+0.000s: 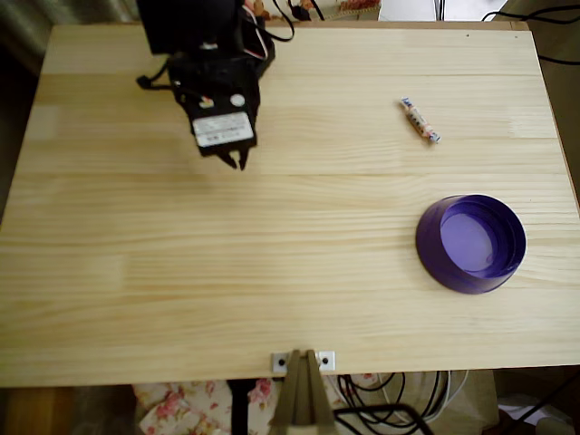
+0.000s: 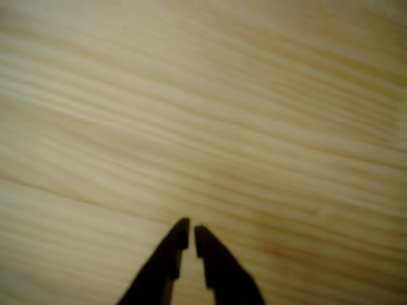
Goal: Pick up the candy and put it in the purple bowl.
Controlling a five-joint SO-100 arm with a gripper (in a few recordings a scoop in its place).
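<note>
Well apart from candy (image 1: pixel 420 120) (right): tool (image 1: pixel 237 160).

A hobby bench in a home: pine table (image 1: pixel 272 272), loose cables (image 1: pixel 399 394), flowered cloth (image 1: pixel 186 406) under its near edge.

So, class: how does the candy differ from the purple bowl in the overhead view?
The candy is a thin, small stick; the purple bowl is round and far larger. The candy is pinkish-orange and white with bluish ends; the bowl is all purple. Both rest on the wooden table, apart, untouched.
</note>
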